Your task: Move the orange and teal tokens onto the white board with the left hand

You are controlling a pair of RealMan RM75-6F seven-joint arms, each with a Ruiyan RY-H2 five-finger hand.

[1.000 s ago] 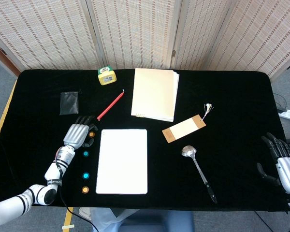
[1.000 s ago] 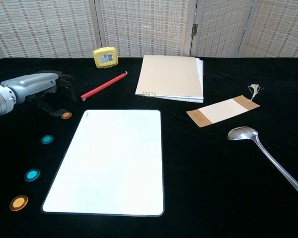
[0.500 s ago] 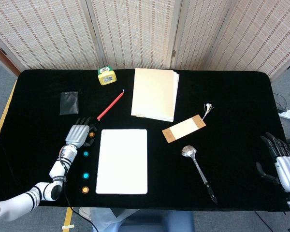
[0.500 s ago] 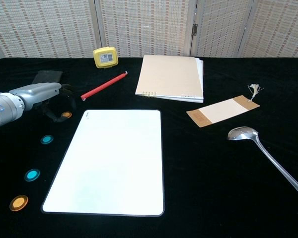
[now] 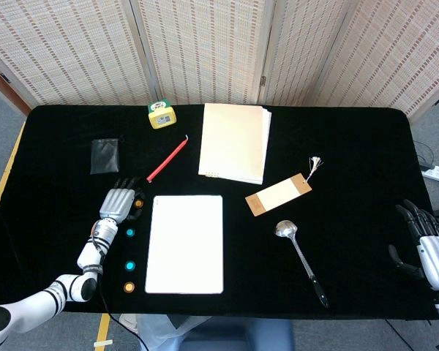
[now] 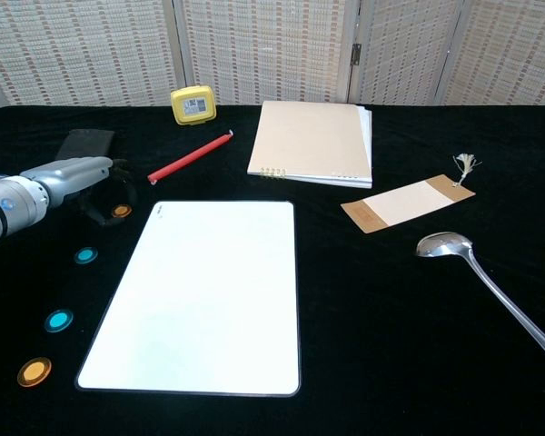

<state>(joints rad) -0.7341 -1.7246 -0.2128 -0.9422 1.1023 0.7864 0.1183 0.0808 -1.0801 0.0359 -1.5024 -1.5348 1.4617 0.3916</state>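
We find the task barely begun. The table carries the white board, and its whole face is bare: no token lies on it. All four tokens sit in a line on the black cloth just left of the board. From far to near, they are an orange token, a teal token, a second teal token and a second orange token. Our left hand is down beside the far orange token with its fingers reaching forward and slightly apart. Its dark fingertips seem to curl around that token, though we cannot tell from either view whether they touch it. Our right hand hovers at the table's right edge, fingers spread, holding nothing. Every token remains to be carried across
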